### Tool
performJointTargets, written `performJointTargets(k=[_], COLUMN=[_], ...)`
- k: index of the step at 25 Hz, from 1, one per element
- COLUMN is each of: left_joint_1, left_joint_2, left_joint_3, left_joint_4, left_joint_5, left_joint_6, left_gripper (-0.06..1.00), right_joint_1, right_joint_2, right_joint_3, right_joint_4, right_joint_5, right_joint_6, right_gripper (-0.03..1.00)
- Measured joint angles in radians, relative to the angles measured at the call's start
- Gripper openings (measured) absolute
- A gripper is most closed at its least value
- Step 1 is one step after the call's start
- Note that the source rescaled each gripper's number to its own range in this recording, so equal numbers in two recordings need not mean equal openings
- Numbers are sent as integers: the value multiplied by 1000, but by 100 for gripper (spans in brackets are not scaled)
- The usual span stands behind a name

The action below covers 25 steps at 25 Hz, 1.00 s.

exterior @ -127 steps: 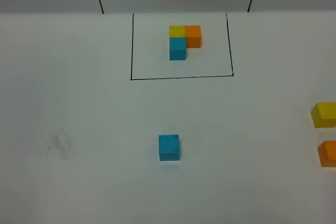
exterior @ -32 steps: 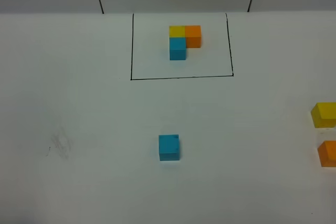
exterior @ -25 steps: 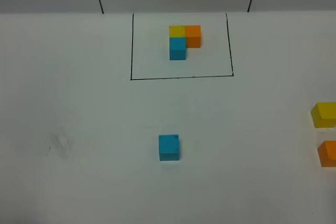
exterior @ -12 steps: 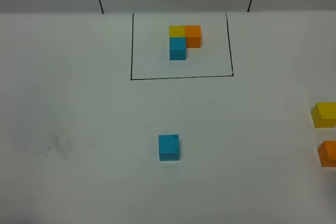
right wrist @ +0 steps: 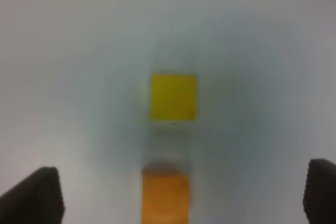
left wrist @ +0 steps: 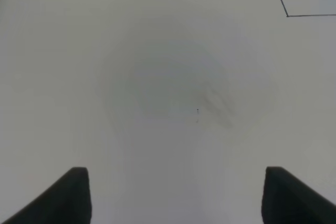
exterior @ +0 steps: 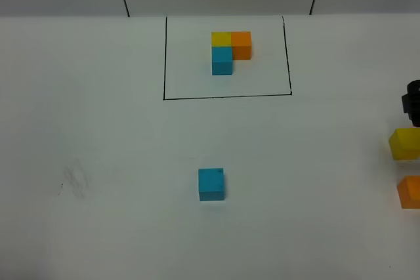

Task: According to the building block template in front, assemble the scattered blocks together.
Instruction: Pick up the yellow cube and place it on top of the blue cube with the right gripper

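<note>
On the white worktop [exterior: 98,136], the L-shaped template cluster of yellow, orange and blue cubes [exterior: 230,50] sat inside the thin black drawn rectangle [exterior: 227,96] at the far side, its three cubes touching one another. The loose sky-blue cube [exterior: 211,184] stood alone near the middle of the worktop, well apart from the rectangle. The loose yellow cube [exterior: 404,143] and the loose orange cube [exterior: 409,192] lay near each other at the right edge of the high view, both cut off by the frame. A dark shape just beyond the yellow cube there was probably part of the right arm. The right wrist view, blurred, showed the right hand [right wrist: 177,195] above those two cubes with its fingers [right wrist: 32,196] spread wide and gripping nothing. The left hand [left wrist: 184,198] hung over bare worktop, its dark fingers [left wrist: 71,198] likewise apart and empty, with a corner of the rectangle at the edge of its view.
</note>
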Motion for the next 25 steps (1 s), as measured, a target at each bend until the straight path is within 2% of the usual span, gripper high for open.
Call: performJointTargets(k=[4,8,10,14,25], left_joint_1=[0,0,0,0,0], left_joint_2=[0,0,0,0,0], left_joint_3=[0,0,0,0,0], left_joint_4=[0,0,0,0,0], left_joint_5=[0,0,0,0,0], left_joint_6=[0,0,0,0,0], left_gripper=[46,46,46,46,46], right_joint_1=[-89,-140,-145,-145,-155], right_joint_2=[157,258,294,340,477], right_joint_3=[-38,-44,-44,-44,-45], right_joint_4=[35,87,127,172,189], right_joint_5=[-21,-54,-63,-130,-220], right_joint_6=[-28,-118,-180,-231,-243], right_gripper=[89,89,89,89,89])
